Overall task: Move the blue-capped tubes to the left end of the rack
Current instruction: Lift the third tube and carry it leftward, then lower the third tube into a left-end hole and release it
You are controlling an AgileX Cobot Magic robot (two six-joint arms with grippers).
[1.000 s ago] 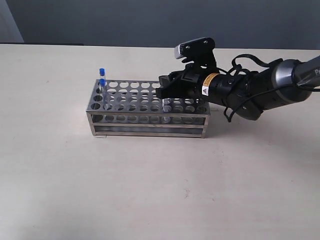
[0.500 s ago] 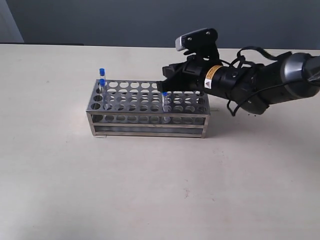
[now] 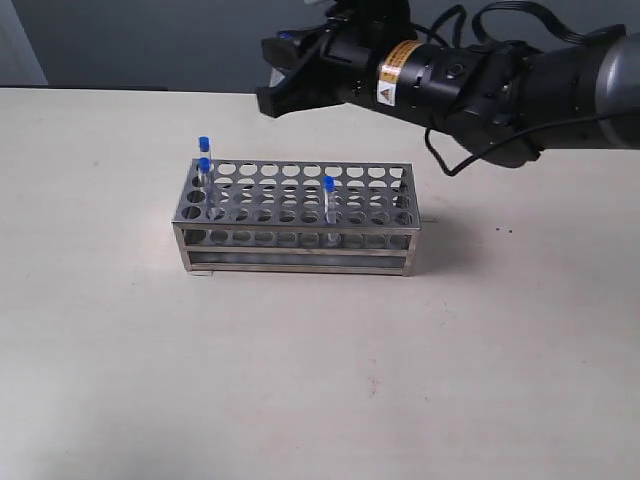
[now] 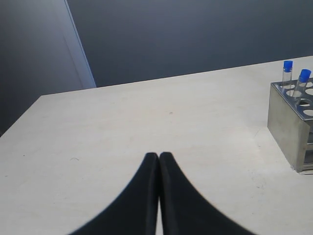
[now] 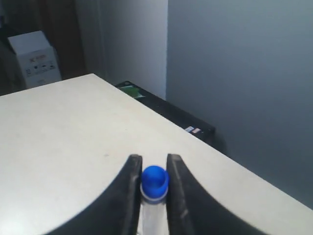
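The steel rack [image 3: 300, 238] stands mid-table. Two blue-capped tubes [image 3: 203, 146] [image 3: 203, 166] stand at its left end, and a third [image 3: 328, 188] stands near its middle. High above and behind the rack, my right gripper [image 3: 274, 76] is shut on a fourth blue-capped tube [image 5: 155, 179], its cap between the fingertips [image 5: 133, 164]. My left gripper [image 4: 159, 155] is shut and empty, low over bare table beside the rack's left end [image 4: 287, 122]. The two end tubes [image 4: 288, 65] [image 4: 304, 76] show there. The left gripper is out of the exterior view.
The pale table [image 3: 300, 380] stretches in front of and around the rack. A dark wall runs behind it. A white box [image 5: 33, 55] and a dark unit [image 5: 166, 110] sit beyond the table's far edge in the right wrist view.
My right gripper has risen from the rack's top and swung up and left, carrying a tube. The tube near the rack's middle has come into view.
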